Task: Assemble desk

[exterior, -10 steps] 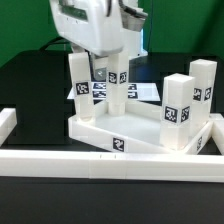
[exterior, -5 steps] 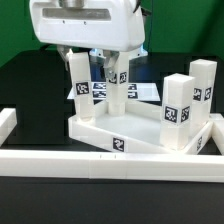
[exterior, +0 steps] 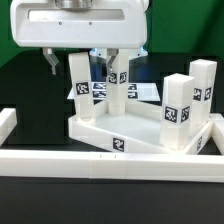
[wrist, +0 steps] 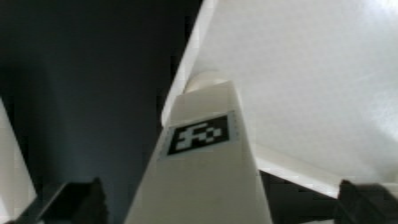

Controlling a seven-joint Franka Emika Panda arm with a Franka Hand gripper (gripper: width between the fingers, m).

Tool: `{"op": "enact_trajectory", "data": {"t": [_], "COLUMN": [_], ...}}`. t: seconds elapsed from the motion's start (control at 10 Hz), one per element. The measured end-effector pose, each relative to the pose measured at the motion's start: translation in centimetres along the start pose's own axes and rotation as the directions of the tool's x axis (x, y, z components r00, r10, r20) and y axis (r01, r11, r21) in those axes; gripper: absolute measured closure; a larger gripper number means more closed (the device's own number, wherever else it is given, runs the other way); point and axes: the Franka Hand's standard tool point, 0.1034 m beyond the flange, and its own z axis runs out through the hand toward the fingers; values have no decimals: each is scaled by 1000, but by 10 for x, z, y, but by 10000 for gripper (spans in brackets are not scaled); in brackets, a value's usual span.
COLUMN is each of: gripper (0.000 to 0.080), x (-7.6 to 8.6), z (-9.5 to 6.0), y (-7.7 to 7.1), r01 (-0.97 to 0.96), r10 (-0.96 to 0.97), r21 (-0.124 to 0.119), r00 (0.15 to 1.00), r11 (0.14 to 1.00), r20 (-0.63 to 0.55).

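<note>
The white desk panel [exterior: 120, 132] lies on the black table with its four tagged white legs standing up from its corners: one at the left [exterior: 80, 88], one at the back [exterior: 117, 92], and two at the exterior view's right [exterior: 178, 110] [exterior: 203, 88]. My gripper [exterior: 116, 70] hangs from above over the left leg, its broad white hand filling the top of the view. In the wrist view that leg [wrist: 205, 150] with its tag stands between my two dark fingers [wrist: 80, 203]. There is a gap on each side, so my gripper [wrist: 222, 205] is open around it.
Long low white border bars run along the front [exterior: 100, 162], the exterior view's left [exterior: 8, 120] and right [exterior: 216, 135]. The marker board [exterior: 148, 92] lies flat behind the desk. A dark cable [exterior: 50, 62] hangs from the hand.
The hand has turned about its vertical axis, so its broad side now faces the camera and looks wider. The panel and legs have not moved.
</note>
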Motion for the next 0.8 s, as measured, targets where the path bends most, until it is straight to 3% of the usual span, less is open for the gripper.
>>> {"op": "enact_trajectory", "data": {"t": [0.1, 0.3, 0.4, 0.5, 0.8], "gripper": [151, 410, 410, 511, 511], "x": [1, 1, 1, 1, 1], "z": [-1, -1, -1, 0, 0], "y": [0, 2, 2, 2, 1], "r01": [79, 121, 121, 121, 100], "r10": [-79, -121, -121, -121, -100], "r21": [-1, -1, -1, -1, 0], "r00": [997, 993, 993, 993, 995], "r11": [997, 993, 993, 993, 995], "r20": [0, 1, 1, 1, 2]}}
